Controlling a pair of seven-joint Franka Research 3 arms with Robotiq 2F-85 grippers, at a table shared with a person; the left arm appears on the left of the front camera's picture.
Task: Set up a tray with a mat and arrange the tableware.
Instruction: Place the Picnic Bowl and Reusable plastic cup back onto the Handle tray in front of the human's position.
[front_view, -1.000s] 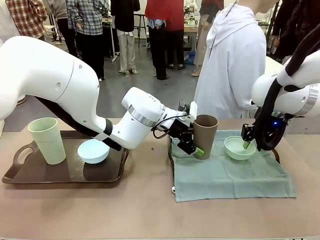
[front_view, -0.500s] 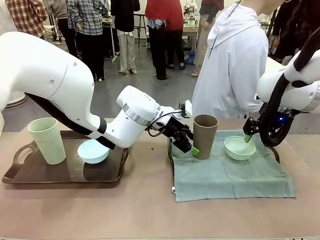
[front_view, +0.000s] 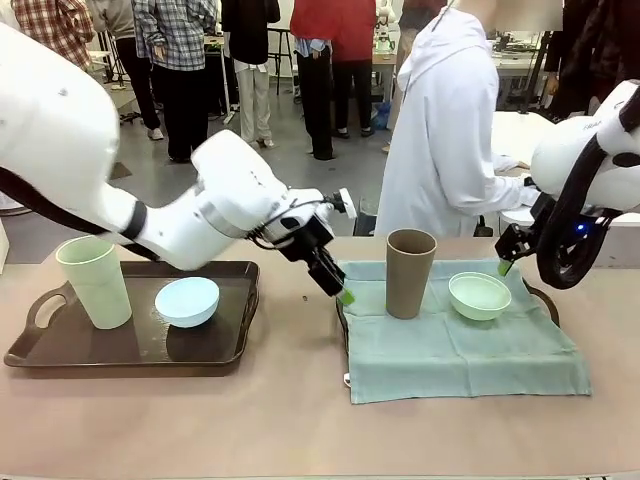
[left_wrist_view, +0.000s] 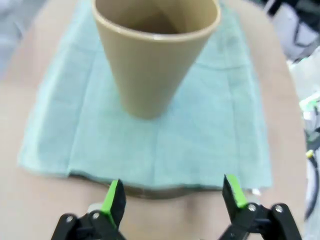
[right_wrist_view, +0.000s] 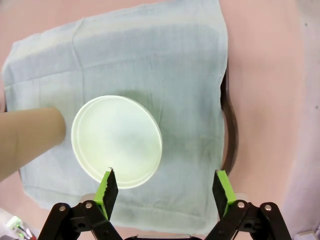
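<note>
A white-coated person (front_view: 447, 130) stands behind the table (front_view: 300, 425).

Tan table (front_view: 300, 430) in front of me carried two dark trays directly: left tray (front_view: 110, 347) on my left, right tray (right_wrist_view: 233, 135) lay under a green mat (front_view: 470, 355).

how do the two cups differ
Colour: the brown cup is brown, the green cup pale green. Place: the brown cup stands on the green mat beside the mint bowl; the green cup stands on the bare dark tray beside the blue bowl. Both are upright, tall and handleless.
</note>
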